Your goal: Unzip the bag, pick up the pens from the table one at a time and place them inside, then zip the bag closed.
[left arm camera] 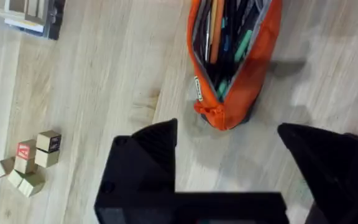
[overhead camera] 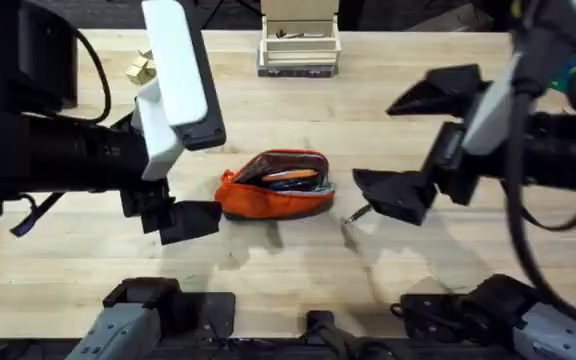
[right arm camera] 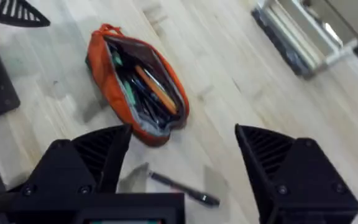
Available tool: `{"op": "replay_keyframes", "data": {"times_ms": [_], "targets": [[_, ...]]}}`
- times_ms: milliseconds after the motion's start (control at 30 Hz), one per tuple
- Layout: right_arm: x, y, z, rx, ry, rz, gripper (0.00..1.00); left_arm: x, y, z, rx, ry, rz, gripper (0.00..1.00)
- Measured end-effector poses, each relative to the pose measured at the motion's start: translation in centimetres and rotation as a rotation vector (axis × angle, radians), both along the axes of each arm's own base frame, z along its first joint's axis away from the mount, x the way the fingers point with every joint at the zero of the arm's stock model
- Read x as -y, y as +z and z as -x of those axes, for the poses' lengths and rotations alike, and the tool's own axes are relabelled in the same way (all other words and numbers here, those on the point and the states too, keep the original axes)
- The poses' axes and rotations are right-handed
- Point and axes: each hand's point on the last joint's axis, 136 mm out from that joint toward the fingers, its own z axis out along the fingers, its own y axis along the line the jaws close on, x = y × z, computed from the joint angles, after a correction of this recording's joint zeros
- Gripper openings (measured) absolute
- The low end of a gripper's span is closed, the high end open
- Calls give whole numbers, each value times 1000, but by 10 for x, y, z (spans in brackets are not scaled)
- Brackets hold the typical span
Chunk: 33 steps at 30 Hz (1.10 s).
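Observation:
The orange bag (overhead camera: 273, 186) lies unzipped in the middle of the table (overhead camera: 298, 270), with several pens showing inside its opening (left arm camera: 229, 43) (right arm camera: 138, 87). One black pen (overhead camera: 356, 213) lies on the wood just right of the bag, and it also appears in the right wrist view (right arm camera: 182, 188). My left gripper (overhead camera: 193, 185) hovers open beside the bag's left end, its fingers (left arm camera: 145, 155) spread with nothing between them. My right gripper (overhead camera: 408, 145) is open above the loose pen, with nothing between its fingers (right arm camera: 291, 168).
A wooden box (overhead camera: 298, 45) stands at the table's back edge. Small wooden blocks (overhead camera: 140, 68) (left arm camera: 33, 162) sit at the back left. Bare wood lies in front of the bag.

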Motion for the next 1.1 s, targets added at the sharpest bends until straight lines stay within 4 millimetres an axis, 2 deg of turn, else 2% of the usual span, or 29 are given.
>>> {"op": "replay_keyframes", "data": {"times_ms": [200, 467, 767, 900, 933, 1100], "targets": [[22, -7, 13, -92, -139, -6, 998, 0, 0, 0, 0, 0, 0, 993], [44, -26, 19, -248, -351, -12, 998, 0, 0, 0, 0, 0, 0, 993], [78, -42, 20, -391, -713, -63, 998, 0, 0, 0, 0, 0, 0, 993], [94, -46, 20, -440, -914, -129, 998, 0, 0, 0, 0, 0, 0, 993], [99, -46, 18, -466, -1029, -202, 998, 0, 0, 0, 0, 0, 0, 993], [103, -45, 16, -522, -1184, -330, 998, 0, 0, 0, 0, 0, 0, 993]]}}
